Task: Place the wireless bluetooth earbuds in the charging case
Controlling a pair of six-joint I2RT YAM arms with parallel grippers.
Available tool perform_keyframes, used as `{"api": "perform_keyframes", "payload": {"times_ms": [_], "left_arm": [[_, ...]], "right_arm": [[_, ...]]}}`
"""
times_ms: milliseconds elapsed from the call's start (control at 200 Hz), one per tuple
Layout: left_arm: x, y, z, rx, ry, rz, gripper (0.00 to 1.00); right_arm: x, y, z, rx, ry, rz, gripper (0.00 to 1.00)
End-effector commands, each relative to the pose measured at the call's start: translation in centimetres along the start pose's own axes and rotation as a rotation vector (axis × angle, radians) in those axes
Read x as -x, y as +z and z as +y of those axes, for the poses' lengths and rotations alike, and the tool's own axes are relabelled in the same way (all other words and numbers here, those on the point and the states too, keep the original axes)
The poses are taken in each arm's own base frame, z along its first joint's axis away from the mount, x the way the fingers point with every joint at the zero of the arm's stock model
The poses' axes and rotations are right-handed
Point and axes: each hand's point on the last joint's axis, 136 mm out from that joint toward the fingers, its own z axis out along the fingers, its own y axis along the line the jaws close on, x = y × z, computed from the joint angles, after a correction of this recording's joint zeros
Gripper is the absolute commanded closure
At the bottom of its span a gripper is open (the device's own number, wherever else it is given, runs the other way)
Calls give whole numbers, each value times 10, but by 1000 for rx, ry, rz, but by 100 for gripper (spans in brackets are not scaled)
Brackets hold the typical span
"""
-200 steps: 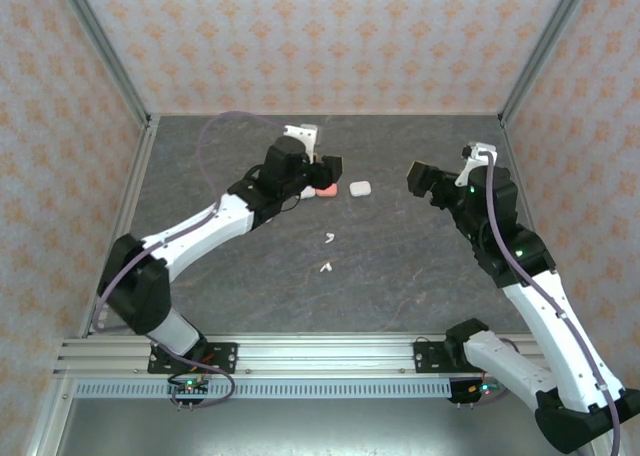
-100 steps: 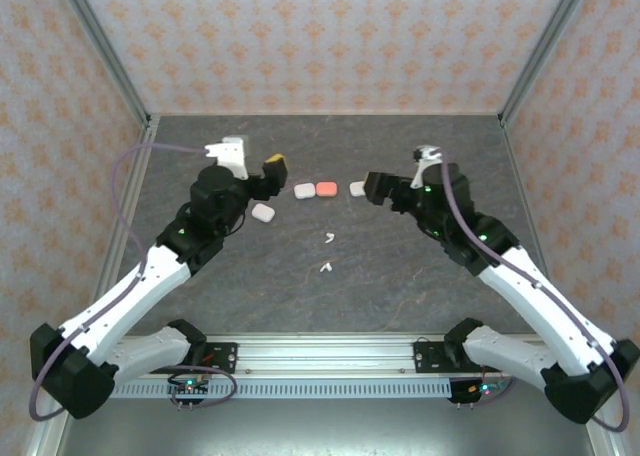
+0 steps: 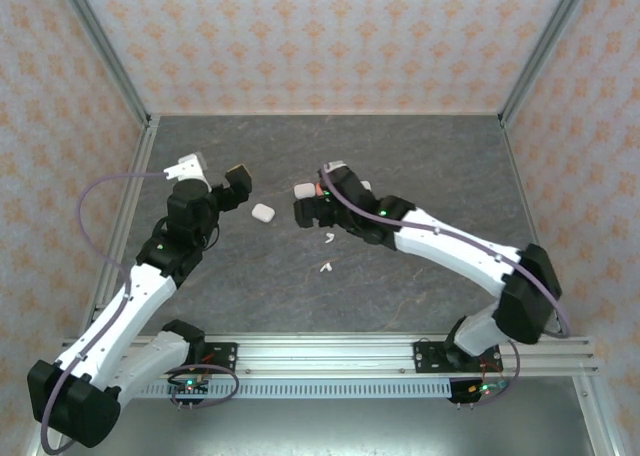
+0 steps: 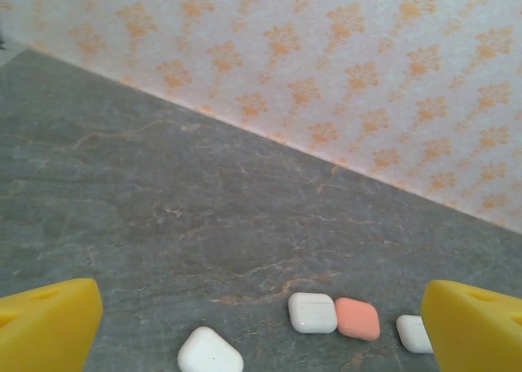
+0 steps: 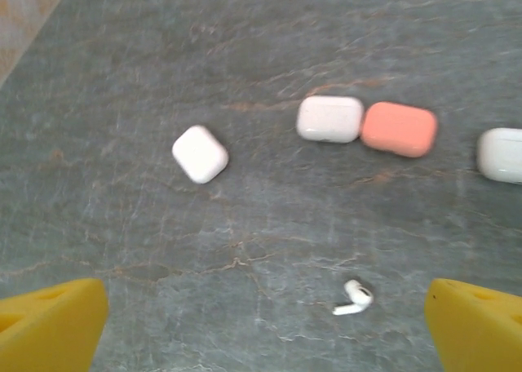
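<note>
Plainly, the right gripper (image 5: 261,331) and left gripper (image 3: 230,183) are spread wide, empty. A white earbud (image 5: 353,298) lies loose on the table (image 5: 122,62), near the cases (image 5: 329,118); it should be straddled squarely, then pinched lightly by its stem.

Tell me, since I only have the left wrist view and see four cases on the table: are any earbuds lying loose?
Observer: Yes, two white ones lie loose on the table, on the near side of the salmon case: the far earbud and the near earbud.
Operator: Where is the right tool?
Observer: The right tool hangs above the table, roughly between the salmon case and the far earbud, wide open and empty.
Operator: And my own tool, seen from above?
Observer: The left tool hangs to the left of the tilted white case, open and touching nothing.
</note>
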Motion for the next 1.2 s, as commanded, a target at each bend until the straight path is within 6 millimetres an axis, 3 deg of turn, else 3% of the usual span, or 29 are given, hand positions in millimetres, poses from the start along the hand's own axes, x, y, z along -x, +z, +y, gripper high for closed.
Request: {"api": "perform_keyframes", "payload": {"times_ms": [0,100,335,631,891,1196], "left_arm": [[-5,-8,25,103,14,42,0],[-1,-16,43,175,55,84,0],[-3,-21,64,202,40,182,0],[-7,-13,71,199,-5,237,0],[-4,-8,69,197,-11,244,0],[-12,-4,70,196,-1,284,0]], "right_arm": [[0,22,24,26,-95,40,3],[-5,49,39,36,-144,102,8],[-17,111,61,39,-245,212,16],[-27,171,71,19,-325,287,21],[-42,209,72,4,-362,348,20],[-57,226,71,12,-340,381,21]]}}
